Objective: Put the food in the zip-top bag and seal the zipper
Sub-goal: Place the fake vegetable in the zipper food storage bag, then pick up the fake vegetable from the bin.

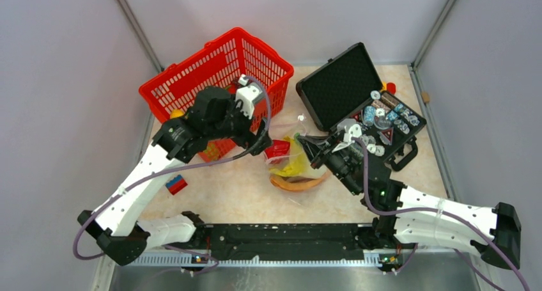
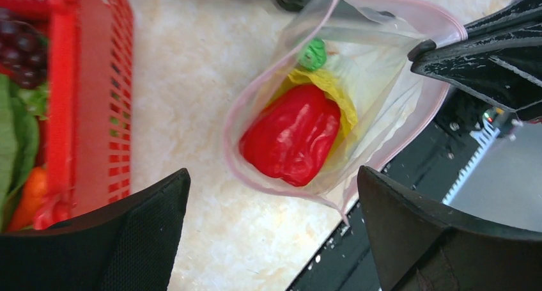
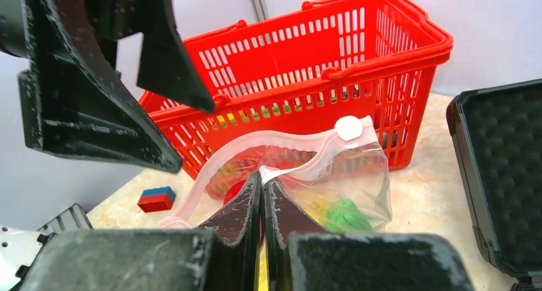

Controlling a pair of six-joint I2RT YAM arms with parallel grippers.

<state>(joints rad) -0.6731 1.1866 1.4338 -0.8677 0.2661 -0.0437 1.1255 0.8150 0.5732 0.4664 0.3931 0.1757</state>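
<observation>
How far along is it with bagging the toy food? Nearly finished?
Partway. Done: a red piece, a yellow piece and a green piece lie inside the zip-top bag. In hand: the right gripper pinches the bag's rim while the left gripper hangs open and empty above its mouth. Still to do: grapes and a carrot sit in the red basket, and the zipper is unsealed.

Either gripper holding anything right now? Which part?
Right gripper is shut on the zip-top bag, pinching the zipper at the mouth edge. Left gripper is open above the bag, holding nothing.
</observation>
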